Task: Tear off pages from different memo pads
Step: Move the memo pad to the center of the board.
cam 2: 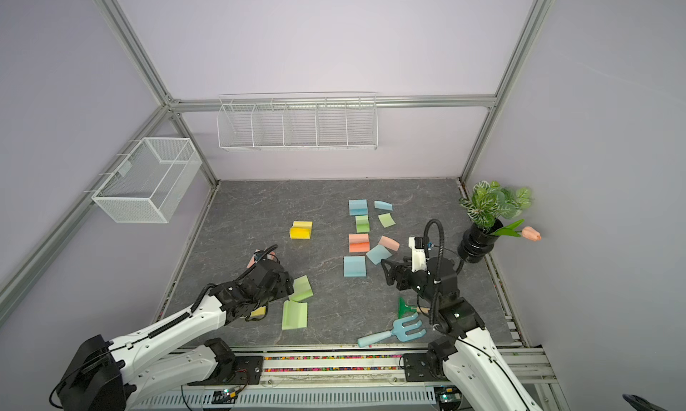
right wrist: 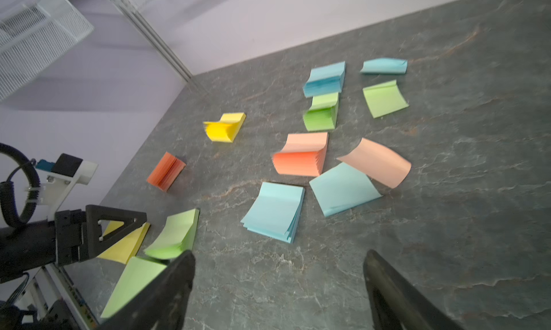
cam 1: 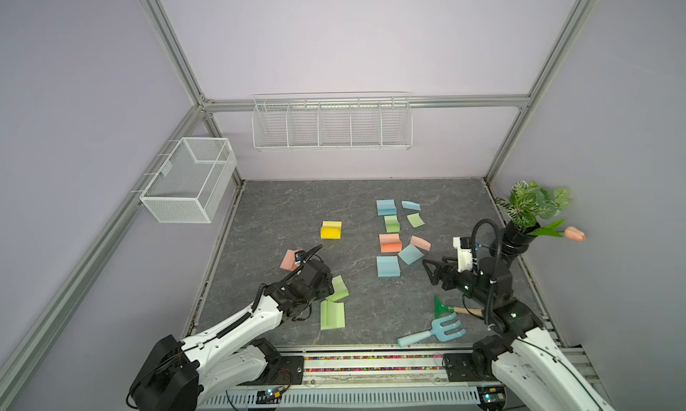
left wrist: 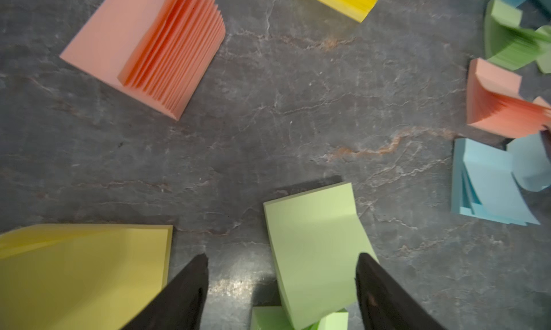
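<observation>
Left pincer (left wrist: 282,255), released, beside a green memo pad (left wrist: 313,239) near the worktop's (cam 1: 278,205) front edge; right pincer (right wrist: 279,252), released and empty, near a blue memo pad (cam 1: 388,266) and loose pages (cam 1: 411,254).

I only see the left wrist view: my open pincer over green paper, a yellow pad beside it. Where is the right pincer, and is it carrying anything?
Observer: The right pincer is open and empty, and hangs just right of the near blue pad.
Operator: Any torn sheets near it?
Observer: Four loose ones in both top views. The closest is a blue page, right next to that pincer.
Operator: Is anything besides paper on that side?
Observer: Yes, a blue toy fork lies flat, nearer the robot than that pincer.
</observation>
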### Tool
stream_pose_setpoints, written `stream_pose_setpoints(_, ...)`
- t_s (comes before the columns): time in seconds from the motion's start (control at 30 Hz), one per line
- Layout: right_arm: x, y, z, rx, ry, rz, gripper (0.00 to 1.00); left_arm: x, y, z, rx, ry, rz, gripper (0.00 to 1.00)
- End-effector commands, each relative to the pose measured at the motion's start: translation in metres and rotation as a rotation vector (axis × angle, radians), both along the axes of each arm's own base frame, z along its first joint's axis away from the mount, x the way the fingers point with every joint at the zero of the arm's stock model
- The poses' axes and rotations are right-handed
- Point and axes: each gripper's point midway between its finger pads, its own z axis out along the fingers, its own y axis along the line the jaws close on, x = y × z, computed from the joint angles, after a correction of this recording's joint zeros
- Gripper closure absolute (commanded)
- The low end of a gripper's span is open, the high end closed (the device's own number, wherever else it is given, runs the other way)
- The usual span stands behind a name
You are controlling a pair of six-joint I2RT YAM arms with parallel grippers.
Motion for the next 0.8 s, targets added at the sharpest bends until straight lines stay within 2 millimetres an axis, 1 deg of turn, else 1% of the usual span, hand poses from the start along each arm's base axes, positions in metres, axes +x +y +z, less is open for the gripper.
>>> stream_pose_setpoints(0.0,-0.002,0.005,-0.019,-0.074,0.078,0.027,0.11,0.004,-0.008,-0.012,-0.025,0.036,0.026,0.22)
stream_pose_setpoints(0.07,-0.001,0.007,-0.022,-0.082,0.091,0.033,0.11,0.007,-0.019,-0.017,-0.036,0.065,0.000,0.23)
stream_pose_setpoints(0.17,-0.002,0.009,-0.021,-0.091,0.082,0.039,0.11,0.013,-0.036,-0.025,-0.050,0.103,-0.039,0.25)
stream_pose_setpoints(0.27,-0.004,0.007,-0.020,-0.099,0.072,0.035,0.11,0.016,-0.048,-0.035,-0.062,0.123,-0.059,0.34)
stream_pose_setpoints(0.33,-0.005,0.005,-0.019,-0.104,0.063,0.028,0.11,0.016,-0.056,-0.035,-0.048,0.108,-0.077,0.38)
stream_pose_setpoints(0.43,-0.006,0.003,-0.018,-0.109,0.054,0.024,0.11,0.012,-0.076,-0.029,-0.030,0.086,-0.125,0.41)
stream_pose_setpoints(0.53,-0.005,0.004,-0.019,-0.112,0.054,0.023,0.11,0.007,-0.094,-0.033,-0.056,0.110,-0.163,0.44)
stream_pose_setpoints(0.6,-0.005,0.005,-0.020,-0.118,0.060,0.028,0.11,0.003,-0.106,-0.037,-0.110,0.135,-0.176,0.48)
stream_pose_setpoints(0.67,-0.005,0.006,-0.023,-0.126,0.070,0.033,0.11,-0.003,-0.122,-0.037,-0.196,0.153,-0.194,0.50)
stream_pose_setpoints(0.7,-0.005,0.007,-0.024,-0.131,0.074,0.036,0.11,-0.005,-0.131,-0.036,-0.235,0.158,-0.204,0.50)
stream_pose_setpoints(0.77,-0.005,0.009,-0.026,-0.141,0.081,0.042,0.11,-0.007,-0.142,-0.030,-0.274,0.157,-0.218,0.50)
